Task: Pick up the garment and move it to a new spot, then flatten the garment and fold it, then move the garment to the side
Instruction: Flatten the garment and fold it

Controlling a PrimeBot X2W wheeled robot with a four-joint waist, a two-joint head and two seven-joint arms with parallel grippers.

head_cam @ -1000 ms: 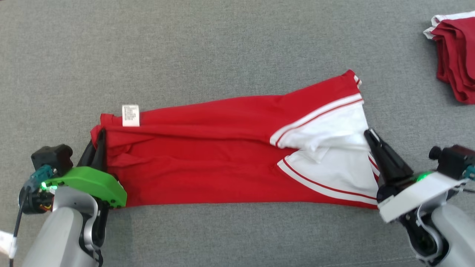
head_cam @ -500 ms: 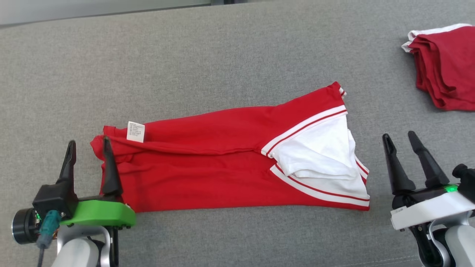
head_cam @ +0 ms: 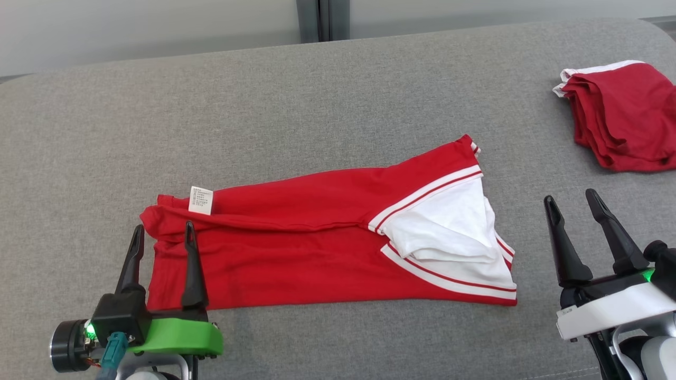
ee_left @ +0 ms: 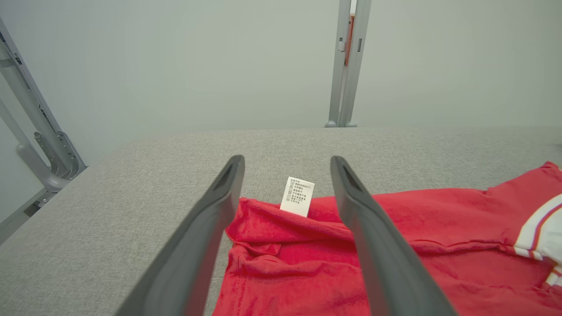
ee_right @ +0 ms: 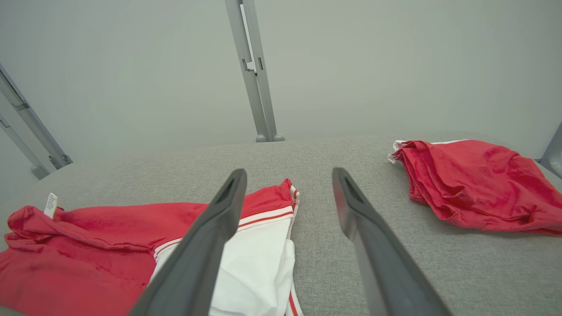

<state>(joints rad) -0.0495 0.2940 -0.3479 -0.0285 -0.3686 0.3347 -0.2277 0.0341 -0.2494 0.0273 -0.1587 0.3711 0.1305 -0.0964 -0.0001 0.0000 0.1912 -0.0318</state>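
We see the garment lying mid-scene on the tabletop, folded lengthwise into a strip, the left gripper and right gripper near its ends with jaws released and empty, so we judge that further folding and the move aside remain.

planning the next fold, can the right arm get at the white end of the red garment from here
Probably yes: the right arm sits beside the white end of the red-and-white fabric garment, jaws open, only bare grey cushion between.
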